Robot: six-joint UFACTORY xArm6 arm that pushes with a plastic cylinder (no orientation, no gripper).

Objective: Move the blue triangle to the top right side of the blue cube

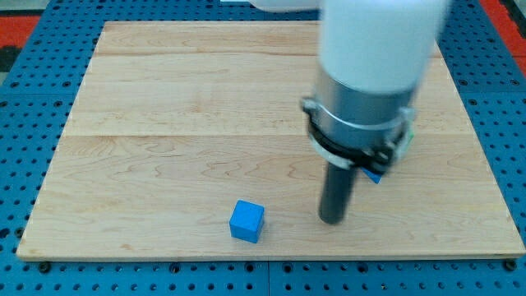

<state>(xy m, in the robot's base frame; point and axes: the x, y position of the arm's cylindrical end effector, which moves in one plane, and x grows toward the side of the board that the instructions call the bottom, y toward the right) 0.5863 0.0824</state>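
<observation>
My tip (332,220), the lower end of a straight dark rod, is resting on the wooden worktop close to its bottom edge, a little to the view's right of centre. There is no claw on this arm, only the rod, so nothing is being gripped and there are no jaws to be wide or narrow.

Starting nearest the bottom edge, a small bright blue cube (246,221) is sitting on the pale wooden board (164,123), to the view's left of my tip and apart from it, with bare wood showing between the two. The cube is lying just below the level of the tip's end, close to the bottom edge and slightly left of the board's middle.

Moving up the board, a small blue piece (374,175) is peeking out just to the view's right of the rod, under the arm's grey collar (357,123). Only a corner of it is showing, so its shape cannot be confirmed, though it is probably the blue triangle. It is sitting up and to the right of the cube, well apart from it.

Farther up, the arm's broad white body (378,37) is filling the area toward the top right corner. A blue perforated surface (25,123) is surrounding the board on all sides.
</observation>
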